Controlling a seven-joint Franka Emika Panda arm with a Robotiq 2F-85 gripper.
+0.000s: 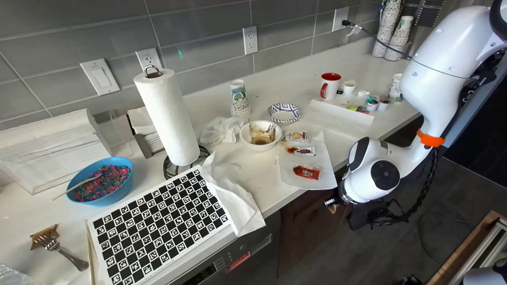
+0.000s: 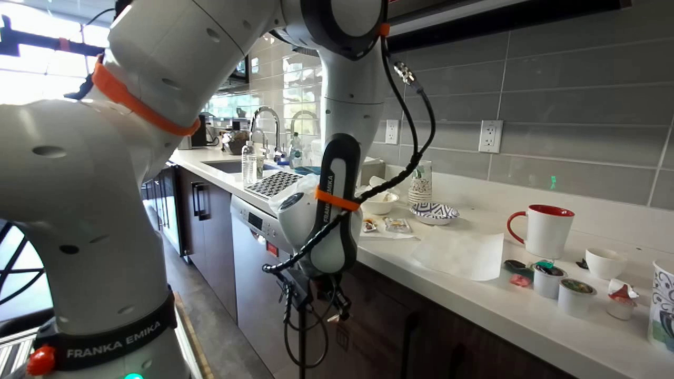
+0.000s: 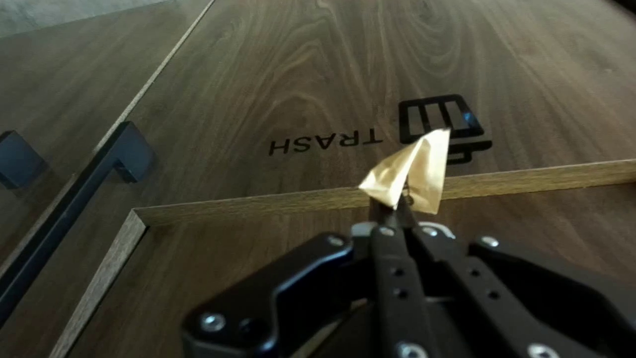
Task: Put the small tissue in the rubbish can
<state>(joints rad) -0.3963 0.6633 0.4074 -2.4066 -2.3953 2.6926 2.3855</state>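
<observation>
A small crumpled tan piece, the small tissue [image 3: 430, 179], sticks out from the tips of my gripper [image 3: 392, 206], which is shut on it. In an exterior view the gripper [image 1: 331, 203] hangs off the counter's front edge, with the tan tissue [image 1: 333, 209] just visible at its tip. Ahead in the wrist view is the rubbish can's brown wooden front [image 3: 238, 99], marked TRASH upside down. A pale-edged rectangular recess borders that lettering, and the tissue overlaps its edge [image 3: 278, 201]. Whether the recess is a hole or a flap I cannot tell. Any bin inside is hidden.
A dark bar handle [image 3: 64, 199] juts from the cabinet on the wrist view's left. Above, the white counter [image 2: 400, 273] bears a paper sheet with sauce packets [image 1: 307, 172], a bowl [image 1: 260, 135], a red-lined mug [image 1: 330, 86] and a checkered board [image 1: 158, 225].
</observation>
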